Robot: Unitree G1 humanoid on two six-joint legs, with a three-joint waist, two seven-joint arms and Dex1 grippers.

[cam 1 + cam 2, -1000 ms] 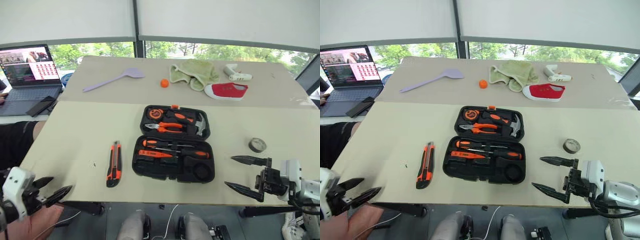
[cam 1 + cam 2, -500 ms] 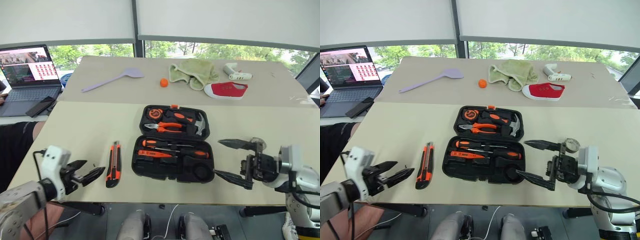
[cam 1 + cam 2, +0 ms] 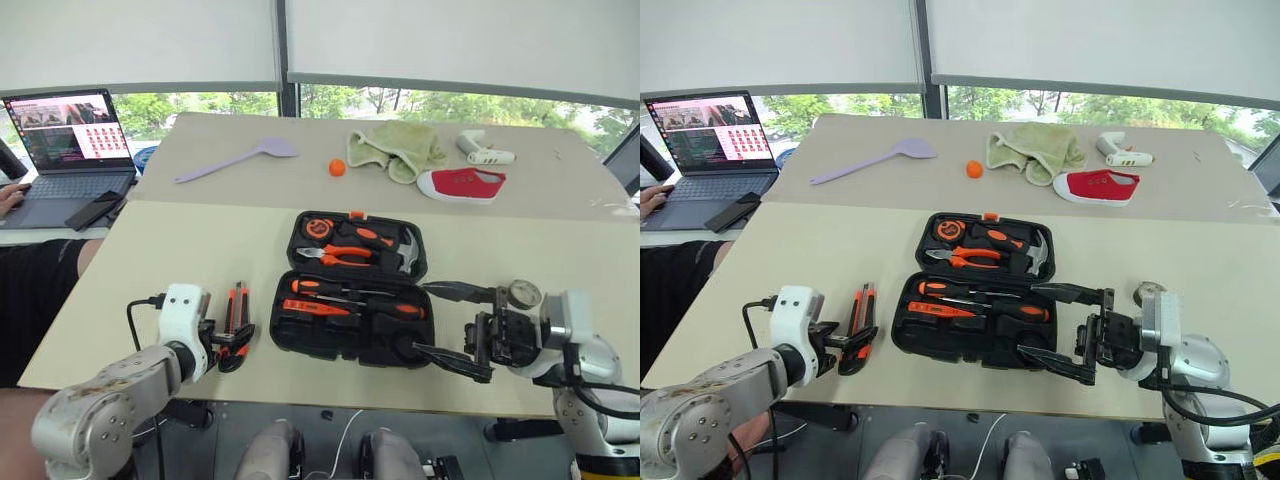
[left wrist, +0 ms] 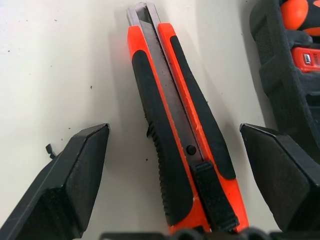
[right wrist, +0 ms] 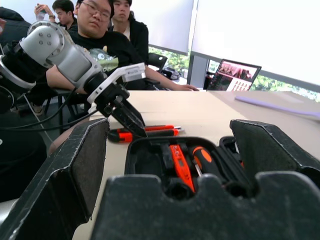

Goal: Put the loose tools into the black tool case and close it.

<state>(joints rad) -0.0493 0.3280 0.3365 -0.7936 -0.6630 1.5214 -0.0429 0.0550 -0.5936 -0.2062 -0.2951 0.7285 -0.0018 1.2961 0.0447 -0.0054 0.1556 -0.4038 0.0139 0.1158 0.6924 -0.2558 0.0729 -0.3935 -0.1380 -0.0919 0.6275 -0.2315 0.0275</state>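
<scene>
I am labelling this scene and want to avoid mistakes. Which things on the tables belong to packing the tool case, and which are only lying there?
For the job:
- utility knife, between the open fingers of the left end effector
- tape roll
- black tool case, open

Lying about:
- lilac spatula
- orange ball
- green cloth
- red shoe
- white gun-shaped tool
- laptop

left end effector [image 4: 175, 165]: open | straddles utility knife [image 4: 180, 135] | table [image 4: 60, 65]
</scene>
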